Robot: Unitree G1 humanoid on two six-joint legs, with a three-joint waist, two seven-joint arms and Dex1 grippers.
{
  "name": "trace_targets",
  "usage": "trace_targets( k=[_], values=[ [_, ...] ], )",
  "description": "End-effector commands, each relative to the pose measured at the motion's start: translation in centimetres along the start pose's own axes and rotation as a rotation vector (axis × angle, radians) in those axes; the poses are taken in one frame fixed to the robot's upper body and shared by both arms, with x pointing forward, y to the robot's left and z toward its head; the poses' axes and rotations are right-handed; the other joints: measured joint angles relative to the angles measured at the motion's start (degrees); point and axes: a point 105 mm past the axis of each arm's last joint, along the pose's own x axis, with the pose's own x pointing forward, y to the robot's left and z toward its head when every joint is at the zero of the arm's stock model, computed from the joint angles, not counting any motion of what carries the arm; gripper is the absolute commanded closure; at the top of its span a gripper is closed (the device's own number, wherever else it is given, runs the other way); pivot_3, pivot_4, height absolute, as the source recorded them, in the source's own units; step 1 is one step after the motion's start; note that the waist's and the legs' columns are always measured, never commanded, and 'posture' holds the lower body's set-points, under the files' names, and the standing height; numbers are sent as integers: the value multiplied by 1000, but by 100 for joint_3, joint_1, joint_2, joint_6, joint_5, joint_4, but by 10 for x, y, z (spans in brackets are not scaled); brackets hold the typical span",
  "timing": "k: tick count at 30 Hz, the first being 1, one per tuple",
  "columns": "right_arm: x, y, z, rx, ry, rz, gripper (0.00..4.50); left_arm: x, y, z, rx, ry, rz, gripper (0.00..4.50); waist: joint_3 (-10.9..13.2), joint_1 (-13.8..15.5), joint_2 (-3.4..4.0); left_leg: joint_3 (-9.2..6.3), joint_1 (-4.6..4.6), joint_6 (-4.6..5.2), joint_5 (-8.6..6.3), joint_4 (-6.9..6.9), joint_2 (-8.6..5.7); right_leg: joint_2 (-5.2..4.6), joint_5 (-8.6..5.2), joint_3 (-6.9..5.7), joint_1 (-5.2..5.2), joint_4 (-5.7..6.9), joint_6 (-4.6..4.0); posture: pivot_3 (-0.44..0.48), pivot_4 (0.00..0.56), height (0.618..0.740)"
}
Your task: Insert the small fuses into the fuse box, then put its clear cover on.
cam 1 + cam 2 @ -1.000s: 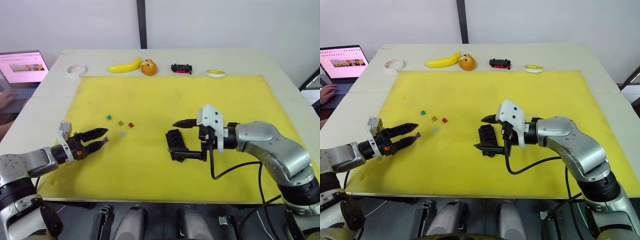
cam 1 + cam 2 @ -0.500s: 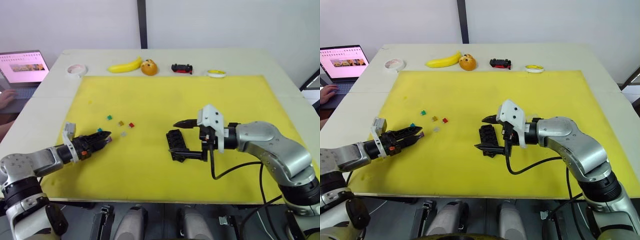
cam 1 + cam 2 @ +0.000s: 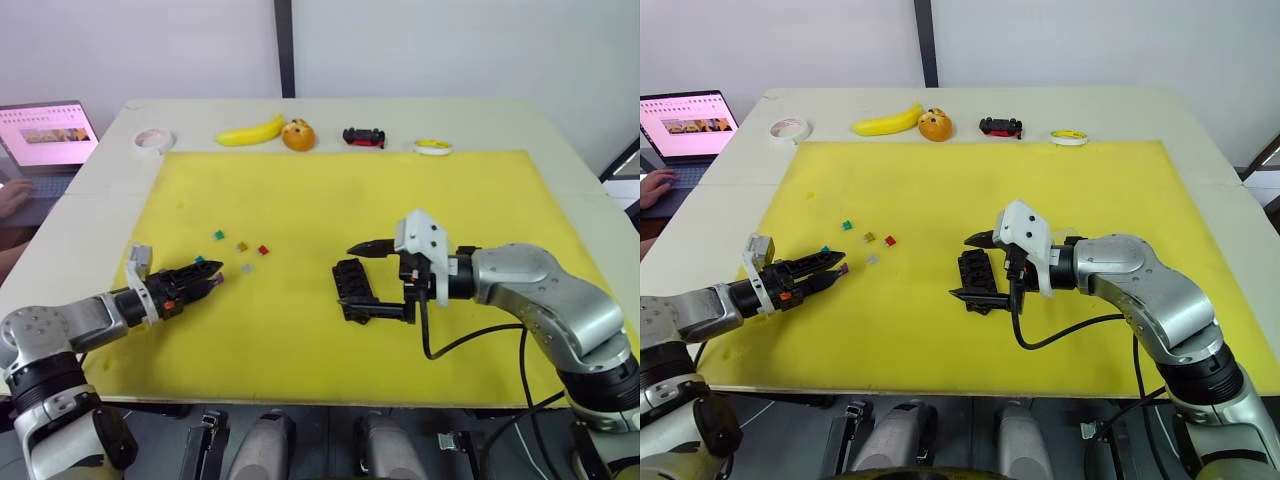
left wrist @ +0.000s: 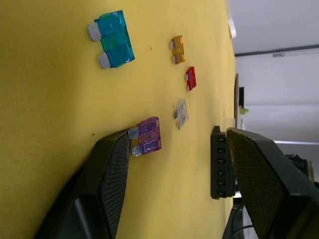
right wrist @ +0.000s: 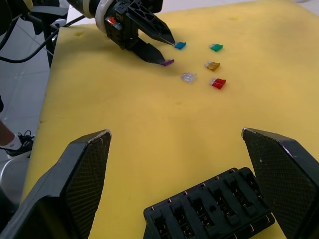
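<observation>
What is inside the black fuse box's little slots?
The slots of the fuse box that show look dark and empty, with no fuses in them. The fuses lie loose on the yellow mat, like the red fuse. The slot bottoms are too dark to see.

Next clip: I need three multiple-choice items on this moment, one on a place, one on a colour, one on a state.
1. Where is the fuse box?
A. beside the banana
B. on the yellow mat, between the right claw's fingers
C. on the laptop

2. What colour is the fuse at the left claw's tip?
A. purple
B. red
C. teal

3. How is the right claw?
A. shut on a fuse
B. shut on nothing
C. open

Answers:
1 B: the block sits on the mat, a finger on each side.
2 A: the left wrist view shows it purple.
3 C: its fingers stand wide apart.
</observation>
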Motion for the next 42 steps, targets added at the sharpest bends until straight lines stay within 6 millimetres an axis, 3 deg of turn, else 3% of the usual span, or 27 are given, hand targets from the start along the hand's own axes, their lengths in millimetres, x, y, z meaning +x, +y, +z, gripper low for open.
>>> trace_targets(
  k=[1,3,31,34,36,42],
  values=[
    [-5,0,6,-27,-14,-9,0,7,8,-10,-36,35,13,1859,0,-1,0,0,0,0,0,0,0,0,0,0,0,0,0,0,150,740],
    [-6,0,6,-27,-13,-8,0,7,9,-11,-35,41,19,2608,0,-8,0,0,0,0,0,0,0,0,0,0,-1,0,0,0,150,740],
    [-6,3,4,-22,-10,-9,0,6,13,-15,-17,62,39,2608,0,-15,0,2,0,2,-1,0,0,0,0,1,-2,0,0,0,150,740],
    [-6,4,3,-20,-8,-9,0,6,13,-16,-19,67,38,3503,0,-16,0,2,0,2,-1,0,0,0,0,1,-3,0,0,0,150,740],
    [-6,4,3,-20,-7,-9,0,6,14,-16,-17,70,49,4441,-1,-22,1,2,0,3,-2,0,0,0,0,1,-3,0,0,0,150,740],
    [-7,4,2,-18,-7,-9,0,7,15,-17,-16,71,52,4441,-2,-29,3,3,2,3,-2,0,3,3,0,3,-3,1,0,0,150,740]
  ],
)
